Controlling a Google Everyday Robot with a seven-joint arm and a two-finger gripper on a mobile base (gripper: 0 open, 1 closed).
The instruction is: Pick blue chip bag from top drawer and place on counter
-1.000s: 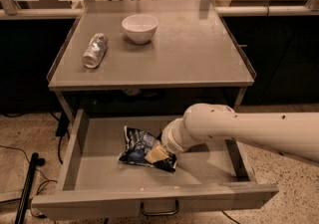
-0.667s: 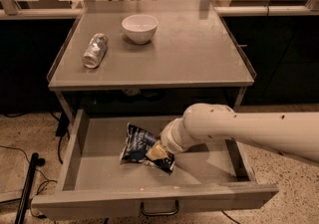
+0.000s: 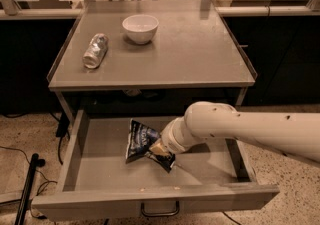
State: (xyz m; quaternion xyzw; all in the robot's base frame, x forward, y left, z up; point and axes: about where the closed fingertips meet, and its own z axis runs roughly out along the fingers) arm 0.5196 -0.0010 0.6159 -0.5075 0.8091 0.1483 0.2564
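A wide grey metal top drawer (image 3: 100,201) stands pulled out, its thin dark pull handle (image 3: 160,212) at the near front edge. Inside, near the drawer's middle, the gripper (image 3: 159,148) of a white robot arm (image 3: 250,129) reaching in from the right is clenched on the right edge of a crumpled navy-blue foil chip bag (image 3: 140,139), which stands tilted. Above, on the flat grey metal counter (image 3: 200,54), a silvery drinks can (image 3: 95,50) lies toward the left edge and a white bowl (image 3: 140,28) sits toward the far edge.

Gripper (image 3: 159,148) at blue chip bag (image 3: 139,138), mostly hidden bhd wrist (image 3: 181,133)
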